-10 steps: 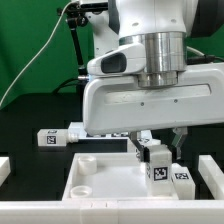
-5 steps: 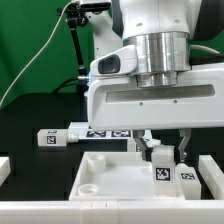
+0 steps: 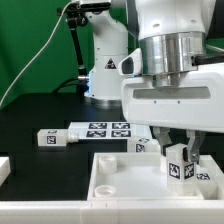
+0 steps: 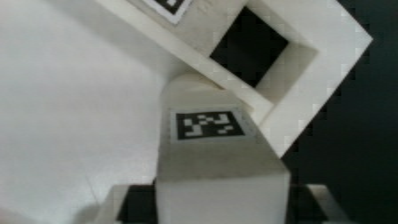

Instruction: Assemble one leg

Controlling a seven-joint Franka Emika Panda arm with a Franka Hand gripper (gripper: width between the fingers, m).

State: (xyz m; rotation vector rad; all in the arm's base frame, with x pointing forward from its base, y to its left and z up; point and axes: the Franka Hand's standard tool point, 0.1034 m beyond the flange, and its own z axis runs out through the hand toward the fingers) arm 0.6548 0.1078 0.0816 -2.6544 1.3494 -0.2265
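Gripper point(image 3: 178, 152) is clamped shut on a leg point(image 3: 178, 170), holding it upright over the tabletop's point(image 3: 120, 188) corner on the exterior view's right. Can't tell if it's touching down. My worry: if the leg is a bit off its socket, pushing down could jam it crooked or shove the tabletop across the bench point(image 3: 25, 120). Inside the rim I only see that leg. A spare leg point(image 3: 50, 138) lies beside the marker board point(image 3: 100, 129).
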